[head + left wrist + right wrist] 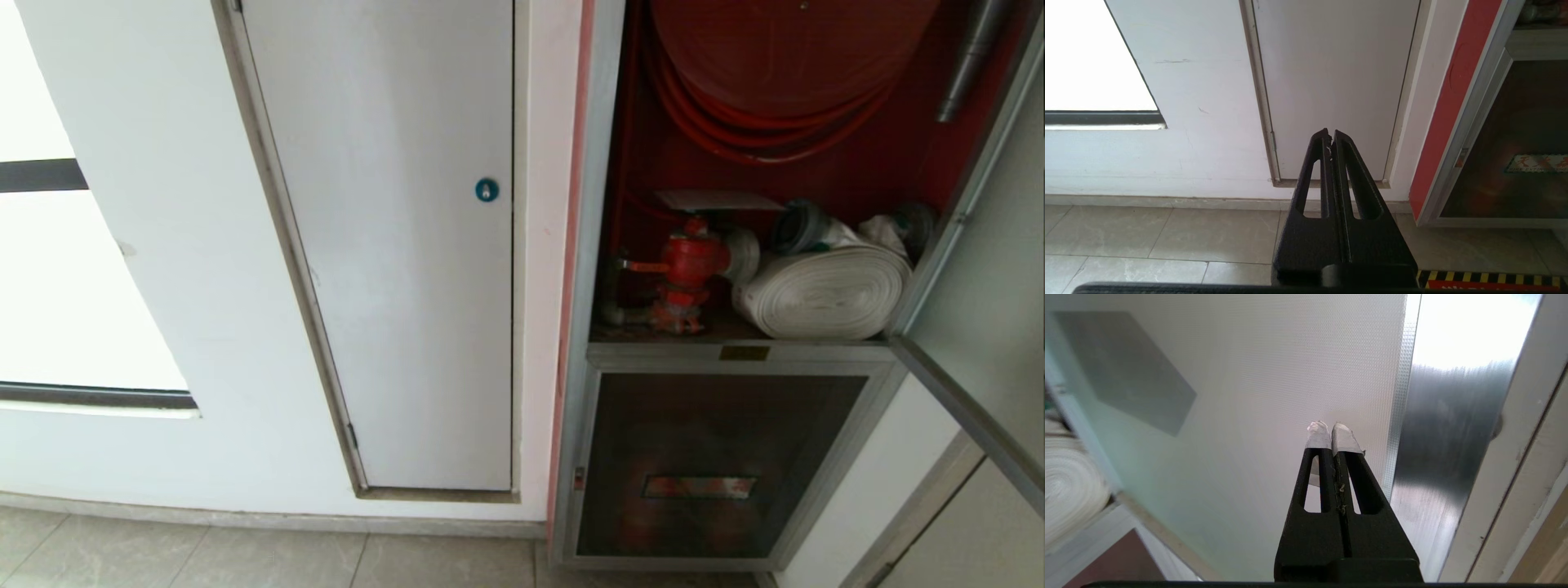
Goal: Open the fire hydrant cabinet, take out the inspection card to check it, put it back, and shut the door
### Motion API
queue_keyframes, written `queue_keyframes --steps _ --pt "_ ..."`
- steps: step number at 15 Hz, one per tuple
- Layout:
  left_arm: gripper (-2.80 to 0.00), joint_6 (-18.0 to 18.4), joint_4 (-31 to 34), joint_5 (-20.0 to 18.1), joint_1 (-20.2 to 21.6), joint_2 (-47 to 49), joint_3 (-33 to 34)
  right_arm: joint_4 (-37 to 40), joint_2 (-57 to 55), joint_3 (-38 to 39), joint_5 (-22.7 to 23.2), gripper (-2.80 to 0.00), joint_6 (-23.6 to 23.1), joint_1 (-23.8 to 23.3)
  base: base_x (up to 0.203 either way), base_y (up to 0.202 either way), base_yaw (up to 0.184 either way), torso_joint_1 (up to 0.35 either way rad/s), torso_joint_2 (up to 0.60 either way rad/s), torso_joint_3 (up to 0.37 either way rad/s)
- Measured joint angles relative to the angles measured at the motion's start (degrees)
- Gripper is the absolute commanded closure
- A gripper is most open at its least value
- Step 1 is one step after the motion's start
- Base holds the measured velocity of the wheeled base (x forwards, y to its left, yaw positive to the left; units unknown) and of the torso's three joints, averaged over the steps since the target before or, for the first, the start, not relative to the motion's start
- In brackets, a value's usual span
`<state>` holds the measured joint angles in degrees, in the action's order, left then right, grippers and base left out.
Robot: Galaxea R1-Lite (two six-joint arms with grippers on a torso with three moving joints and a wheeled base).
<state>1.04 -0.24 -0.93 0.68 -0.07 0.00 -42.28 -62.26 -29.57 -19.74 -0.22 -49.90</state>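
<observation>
Nearest, right gripper: taped fingertips pressed together on nothing, aimed at the inner face of the open door, close to its brushed aluminium edge strip; contact with the pane not clear from the wrist view. Left gripper: black fingers closed together, empty, parked low over the grey floor tiles and facing the foot of the white door. Neither arm visible from the head camera. Further on, at the right of the head view, the door swung wide open, its frame running down toward the lower right corner. Beyond it, the fire hydrant cabinet standing open, red inside. On its floor, a red valve at the left and a white rolled hose lying just beside it on the right. Lying flat just above the valve, a thin pale sheet, probably the inspection card, print not legible. Higher still, the red hose reel with coiled red hose beneath. Below the compartment, a smaller dark glass panel. Left of the cabinet, the white door with a blue lock.
</observation>
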Motion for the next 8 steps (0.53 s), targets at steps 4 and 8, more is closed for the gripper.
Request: queue_keyframes --steps 4,8 --pt "0.00 0.02 0.02 -0.01 0.00 0.00 0.00 -0.27 -3.26 -1.89 3.24 0.00 0.75 -4.37 0.000 0.000 0.000 0.000 0.00 0.000" --pt "0.00 0.01 0.02 -0.01 0.00 0.00 0.00 -0.46 -5.69 -2.97 4.92 0.00 1.77 -5.93 0.000 0.000 0.000 0.000 0.00 0.000"
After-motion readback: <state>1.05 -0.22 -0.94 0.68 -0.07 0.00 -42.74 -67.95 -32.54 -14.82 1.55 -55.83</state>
